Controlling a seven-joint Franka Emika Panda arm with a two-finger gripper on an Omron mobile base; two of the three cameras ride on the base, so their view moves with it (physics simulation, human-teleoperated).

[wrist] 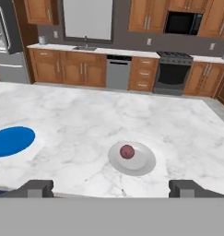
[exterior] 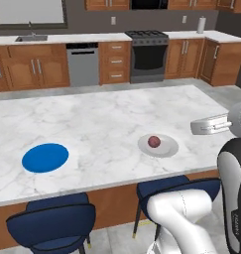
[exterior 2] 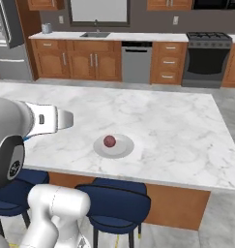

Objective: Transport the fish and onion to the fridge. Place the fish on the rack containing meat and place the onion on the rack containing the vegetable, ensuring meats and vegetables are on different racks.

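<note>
The onion, a small reddish-purple ball, rests on a pale grey plate near the front edge of the marble island. My gripper hovers in front of the island, above its near edge and well short of the onion. It is open wide, with nothing between its fingertips. The grey fridge stands far back on the left; its racks are hidden. The fish is out of view.
A round blue plate lies on the island left of the onion. Dark blue stools stand under the near edge. Cabinets, a sink, a dishwasher and a stove line the far wall.
</note>
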